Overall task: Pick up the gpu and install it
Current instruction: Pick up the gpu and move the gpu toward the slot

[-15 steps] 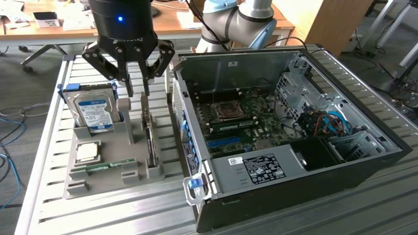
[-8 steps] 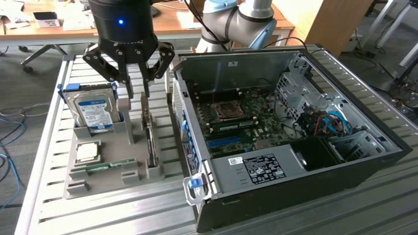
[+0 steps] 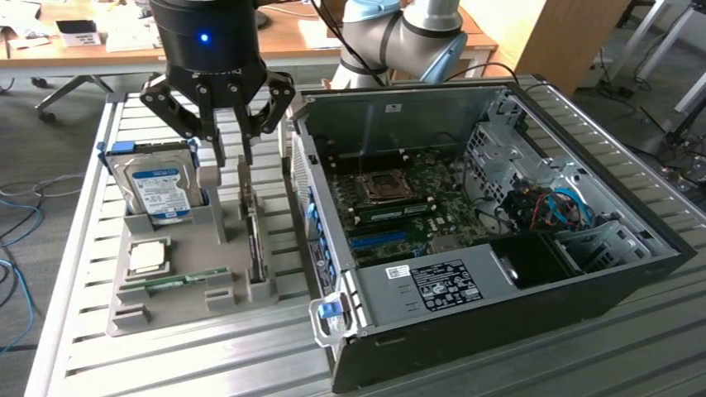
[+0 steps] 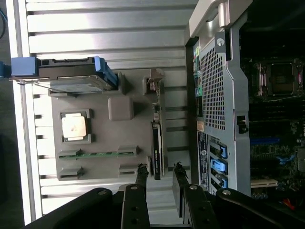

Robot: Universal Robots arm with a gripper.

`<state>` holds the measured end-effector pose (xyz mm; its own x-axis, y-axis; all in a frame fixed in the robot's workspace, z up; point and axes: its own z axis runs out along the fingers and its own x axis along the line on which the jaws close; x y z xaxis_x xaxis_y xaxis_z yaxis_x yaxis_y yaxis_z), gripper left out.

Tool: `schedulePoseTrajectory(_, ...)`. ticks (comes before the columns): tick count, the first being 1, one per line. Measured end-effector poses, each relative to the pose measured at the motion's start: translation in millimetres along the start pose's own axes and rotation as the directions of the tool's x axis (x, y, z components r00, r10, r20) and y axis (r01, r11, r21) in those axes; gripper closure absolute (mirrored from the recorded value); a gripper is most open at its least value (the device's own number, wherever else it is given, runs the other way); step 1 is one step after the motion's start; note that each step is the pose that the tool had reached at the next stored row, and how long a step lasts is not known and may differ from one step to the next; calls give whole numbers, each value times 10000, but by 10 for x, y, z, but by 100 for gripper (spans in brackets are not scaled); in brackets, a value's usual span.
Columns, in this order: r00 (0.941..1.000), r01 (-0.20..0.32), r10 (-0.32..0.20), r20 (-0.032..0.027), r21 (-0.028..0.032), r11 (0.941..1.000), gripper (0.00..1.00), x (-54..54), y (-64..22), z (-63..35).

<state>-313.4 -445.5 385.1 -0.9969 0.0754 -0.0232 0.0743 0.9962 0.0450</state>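
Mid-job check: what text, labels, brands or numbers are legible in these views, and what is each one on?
No text is clear enough to quote.
Label on the hard drive: blue and white print, too small.
Black sticker in the computer case: white print, too small.
White sticker beside it: blurred.
Marking on the body of the gripper: blurred.

Exterior view oblique, wrist view overhead, both showing tray (image 3: 201, 252) (image 4: 102, 138).

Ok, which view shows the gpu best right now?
Wrist view: the gpu shows its whole length, on edge in the tray, in line with the open pincer. The exterior view gives a thin sliver of it below the pincer.
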Motion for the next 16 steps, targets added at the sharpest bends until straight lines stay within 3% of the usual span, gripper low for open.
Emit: schedulePoseTrajectory(16,10000,0,0,2,-2,10000,64,1,-2,46)
